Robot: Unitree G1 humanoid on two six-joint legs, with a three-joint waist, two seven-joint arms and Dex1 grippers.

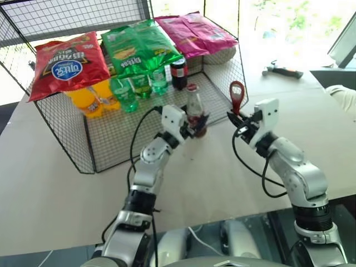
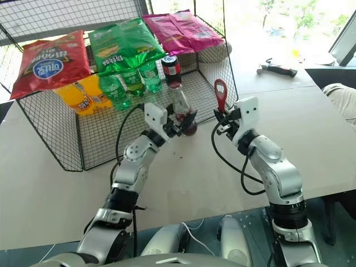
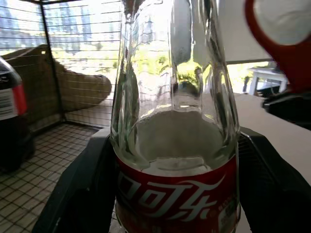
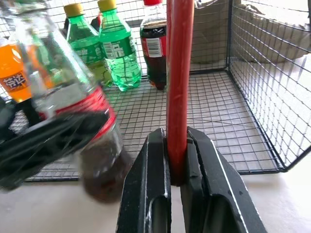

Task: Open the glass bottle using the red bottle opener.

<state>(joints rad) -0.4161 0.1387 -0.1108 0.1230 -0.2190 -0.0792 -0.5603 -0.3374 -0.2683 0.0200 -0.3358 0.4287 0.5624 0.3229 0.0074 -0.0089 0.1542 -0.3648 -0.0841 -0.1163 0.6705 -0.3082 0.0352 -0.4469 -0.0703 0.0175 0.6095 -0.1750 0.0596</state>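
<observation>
The glass bottle (image 1: pixel 194 111) is upright over the table, just in front of the wire basket, with a red label, dark drink in its lower part and a red cap on top. My left gripper (image 1: pixel 193 129) is shut on its lower body; in the left wrist view the black fingers (image 3: pixel 73 194) press both sides of the bottle (image 3: pixel 175 136). To the bottle's right, my right gripper (image 1: pixel 237 117) is shut on the handle of the red bottle opener (image 1: pixel 237 95), whose ring head points up. The opener's handle (image 4: pixel 179 73) sits clamped between the right fingers (image 4: pixel 155 189). Opener and bottle are a short gap apart.
A wire basket (image 1: pixel 222 83) behind the bottle holds green bottles (image 1: pixel 142 83), orange bottles (image 1: pixel 89 100) and a dark cola bottle (image 1: pixel 179 72), with chip bags (image 1: pixel 69 62) on top. A hammer (image 1: pixel 283 69) lies far right. A person's sleeve (image 1: pixel 345 97) shows at the right edge.
</observation>
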